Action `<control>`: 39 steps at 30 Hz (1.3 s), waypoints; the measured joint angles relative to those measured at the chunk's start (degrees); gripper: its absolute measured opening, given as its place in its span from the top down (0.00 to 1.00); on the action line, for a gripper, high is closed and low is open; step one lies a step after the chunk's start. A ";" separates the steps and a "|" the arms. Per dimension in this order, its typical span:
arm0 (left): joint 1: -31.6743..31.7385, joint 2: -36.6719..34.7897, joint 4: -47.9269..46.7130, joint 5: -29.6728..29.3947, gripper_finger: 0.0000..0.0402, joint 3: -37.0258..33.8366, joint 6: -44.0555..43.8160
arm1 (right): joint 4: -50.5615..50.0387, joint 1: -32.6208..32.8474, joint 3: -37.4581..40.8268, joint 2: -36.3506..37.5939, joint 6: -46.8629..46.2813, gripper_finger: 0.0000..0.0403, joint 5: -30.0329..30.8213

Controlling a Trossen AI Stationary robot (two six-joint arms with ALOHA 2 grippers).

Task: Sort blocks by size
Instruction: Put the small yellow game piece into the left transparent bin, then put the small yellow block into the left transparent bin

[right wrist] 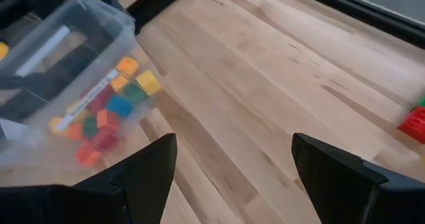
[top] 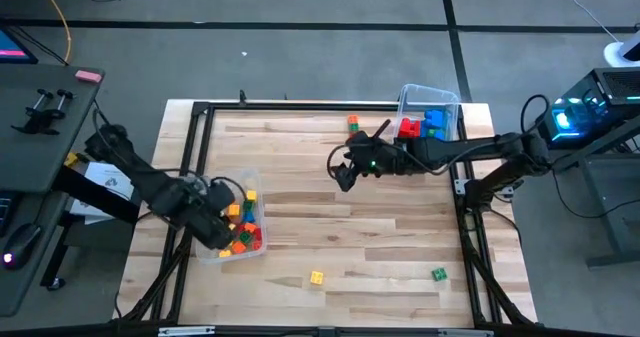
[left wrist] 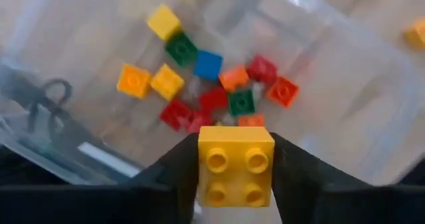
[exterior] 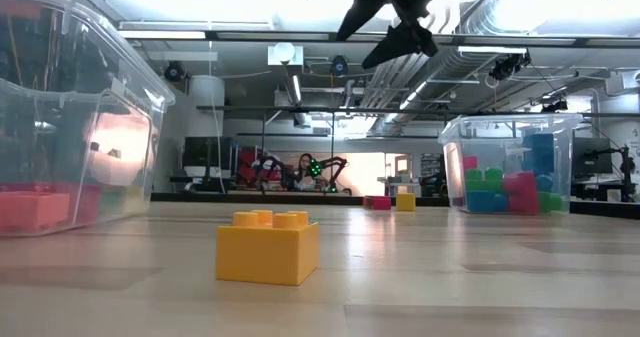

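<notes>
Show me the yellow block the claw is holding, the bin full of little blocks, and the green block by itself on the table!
yellow block (left wrist: 236, 165), left wrist view, on its studded top face.
bin of little blocks (top: 232, 256), high view, on its near rim.
lone green block (top: 439, 274), high view, on its top.

Left hand over the left bin of small blocks, right bin at the table's far right corner

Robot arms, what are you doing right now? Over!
Left gripper over the left bin, yellow block between its fingers. Right gripper open, empty, mid-table. Loose blocks still on the table. Nothing blocking.
</notes>
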State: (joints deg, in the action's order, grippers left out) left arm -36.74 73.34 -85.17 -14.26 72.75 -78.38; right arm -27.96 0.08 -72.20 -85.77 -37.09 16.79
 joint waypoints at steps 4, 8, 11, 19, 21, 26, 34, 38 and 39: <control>4.01 -0.27 0.61 6.97 0.42 0.04 5.68 | 0.42 -2.36 0.00 -0.01 -0.54 0.27 -3.44; 7.31 -1.54 1.48 8.43 0.26 0.04 11.33 | 0.39 -5.37 0.00 -0.01 -1.59 0.27 -7.95; 9.45 -2.57 4.91 5.29 0.22 0.04 16.57 | -1.61 -9.08 -0.59 -0.15 -1.92 0.27 -11.28; 21.66 -7.80 21.17 0.19 0.21 -2.08 34.51 | -27.21 -24.64 -13.67 -12.12 4.05 0.27 -12.50; 25.35 -8.96 25.70 0.21 0.21 -3.77 37.04 | -30.80 -27.25 -17.79 -17.22 7.34 0.27 -12.20; 30.71 -10.98 34.05 0.84 0.21 -6.37 40.52 | -40.83 -31.03 -29.03 -29.85 18.34 0.27 -6.75; 29.82 -12.73 35.70 3.41 0.21 -6.49 40.56 | -50.98 -32.72 -37.34 -43.19 35.26 0.27 -4.81; 28.65 -14.09 35.53 3.43 0.21 -6.49 39.65 | -52.19 -32.54 -36.56 -46.34 37.84 0.27 -6.95; 28.46 -14.48 35.57 3.42 0.21 -6.49 39.64 | -52.90 -32.49 -36.28 -46.70 38.60 0.27 -7.29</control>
State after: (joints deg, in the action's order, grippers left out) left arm -8.28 58.86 -49.60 -10.84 66.26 -38.74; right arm -80.87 -32.42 -108.49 -132.47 1.51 9.50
